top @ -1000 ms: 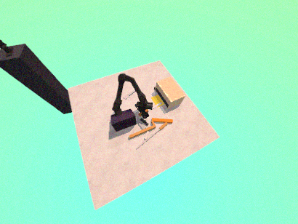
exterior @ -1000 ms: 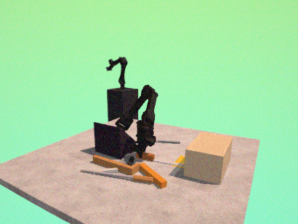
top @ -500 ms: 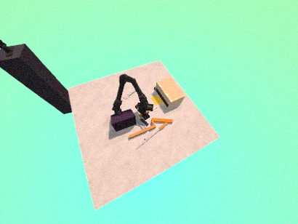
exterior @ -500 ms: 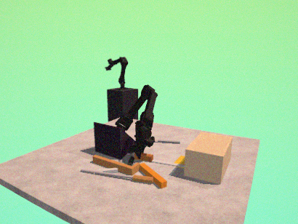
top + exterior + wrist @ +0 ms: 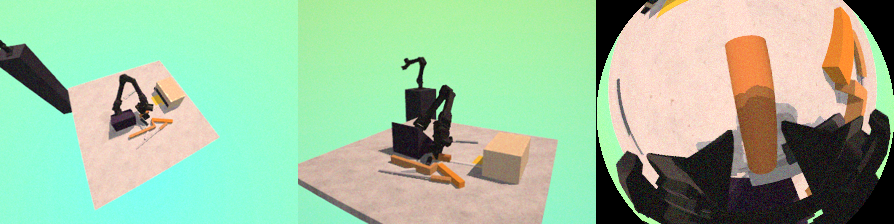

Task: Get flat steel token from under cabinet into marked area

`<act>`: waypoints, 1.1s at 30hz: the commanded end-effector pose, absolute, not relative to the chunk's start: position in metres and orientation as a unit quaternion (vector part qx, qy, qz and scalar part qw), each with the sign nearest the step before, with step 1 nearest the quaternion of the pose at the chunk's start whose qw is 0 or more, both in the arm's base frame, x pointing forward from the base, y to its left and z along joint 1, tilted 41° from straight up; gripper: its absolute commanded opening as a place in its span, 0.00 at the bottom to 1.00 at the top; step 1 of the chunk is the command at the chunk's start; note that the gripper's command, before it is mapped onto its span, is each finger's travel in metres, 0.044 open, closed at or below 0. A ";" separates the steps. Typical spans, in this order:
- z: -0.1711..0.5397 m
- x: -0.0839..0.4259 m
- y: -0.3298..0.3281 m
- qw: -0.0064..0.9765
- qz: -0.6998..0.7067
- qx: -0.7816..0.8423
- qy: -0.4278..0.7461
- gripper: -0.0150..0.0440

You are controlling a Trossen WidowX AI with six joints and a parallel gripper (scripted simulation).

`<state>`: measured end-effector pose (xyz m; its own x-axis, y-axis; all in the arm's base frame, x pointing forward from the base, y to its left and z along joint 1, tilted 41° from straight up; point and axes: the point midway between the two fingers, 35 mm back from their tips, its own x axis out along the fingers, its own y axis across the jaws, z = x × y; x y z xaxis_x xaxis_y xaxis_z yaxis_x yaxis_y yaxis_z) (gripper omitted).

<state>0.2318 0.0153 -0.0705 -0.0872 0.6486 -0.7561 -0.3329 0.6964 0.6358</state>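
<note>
My gripper (image 5: pixel 145 116) (image 5: pixel 437 156) (image 5: pixel 757 129) is open and low over the table, its fingers on either side of an orange handle (image 5: pixel 445 158) (image 5: pixel 751 65), with gaps between. A thin pale rod (image 5: pixel 466 164) runs from that handle toward the cabinet (image 5: pixel 171 89) (image 5: pixel 505 153). The yellow marked area (image 5: pixel 156 100) (image 5: pixel 477 160) (image 5: pixel 673 6) lies in front of the cabinet, which has a dark slotted lower front in the top view. I cannot make out the steel token in any view.
Orange bars (image 5: pixel 142 132) (image 5: pixel 452 175) (image 5: pixel 840 45) lie near the arm's dark base (image 5: pixel 123 120) (image 5: pixel 411 140). Beside them lies a second orange-handled rod (image 5: pixel 163 126) (image 5: pixel 440 179). Another thin rod (image 5: pixel 466 142) (image 5: pixel 623 112) lies on the opposite side. A dark grey item (image 5: pixel 426 158) sits by the base.
</note>
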 end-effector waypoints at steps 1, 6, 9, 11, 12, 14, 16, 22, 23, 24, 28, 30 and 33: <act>-0.071 0.232 0.016 0.665 0.369 0.124 0.637 0.71; -0.071 0.232 0.016 0.665 0.369 0.123 0.637 0.71; -0.072 0.231 0.016 0.665 0.369 0.123 0.637 0.71; -0.073 0.231 0.017 0.665 0.369 0.123 0.637 0.71; -0.074 0.230 0.017 0.665 0.369 0.123 0.637 0.71; -0.072 0.231 0.016 0.666 0.369 0.121 0.637 0.67; -0.072 0.231 0.016 0.666 0.369 0.121 0.637 0.58; -0.072 0.231 0.016 0.666 0.369 0.121 0.637 0.44; -0.072 0.231 0.016 0.666 0.369 0.121 0.637 0.43; -0.072 0.231 0.016 0.666 0.369 0.121 0.637 0.42; -0.072 0.231 0.016 0.666 0.369 0.121 0.637 0.31; -0.072 0.231 0.016 0.666 0.369 0.121 0.637 0.25; -0.072 0.232 0.016 0.666 0.369 0.121 0.637 0.25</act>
